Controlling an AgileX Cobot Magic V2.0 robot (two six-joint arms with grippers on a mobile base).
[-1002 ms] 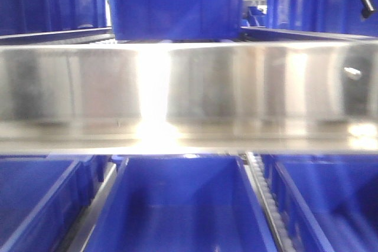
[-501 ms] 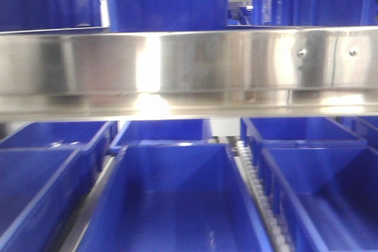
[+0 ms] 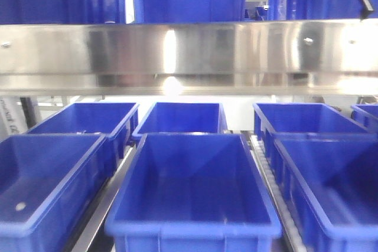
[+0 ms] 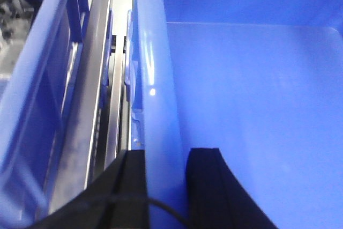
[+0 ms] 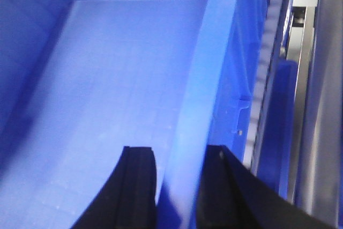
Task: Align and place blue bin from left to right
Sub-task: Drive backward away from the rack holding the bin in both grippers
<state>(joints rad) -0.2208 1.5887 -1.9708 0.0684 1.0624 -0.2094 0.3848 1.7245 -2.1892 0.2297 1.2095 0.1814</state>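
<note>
**View backed off, bin [image 3: 189, 226] held by both side walls**

Change over the last second, front view: the steel beam [image 3: 189, 57] has shrunk and climbed in frame. More is exposed below it. The front rim of the centre bin below the beam was cut off before and is now in frame, and a rear row of bins [image 3: 180, 119] can be seen behind it. This is read as the camera retreating from the beam. No shift of that bin against its neighbours can be made out.

Bin position: above the beam, along the top edge of the front view, empty. The centre bin below the beam is flanked closely by the left neighbour [image 3: 53, 175] and the right neighbour [image 3: 331, 181]. A roller track [image 3: 266, 175] runs along its right side.

Left jaws: narrow and set astride the bin's left wall, one finger outside and one inside, with the wall pinched between. Right jaws: the same on the right wall. Contact looks tight on both, but the wrist views are blurred and grip force cannot be confirmed.

Meaning for the task:
- With both walls held and the view retreating, a pull-out toward the front is judged to be under way, not a release.
- Whether the bin is lifted off the track cannot be told.
- Alignment and placement are judged not yet done.
- The grip is on thin walls only, so an uneven pull would likely skew the bin into a neighbour.
</note>
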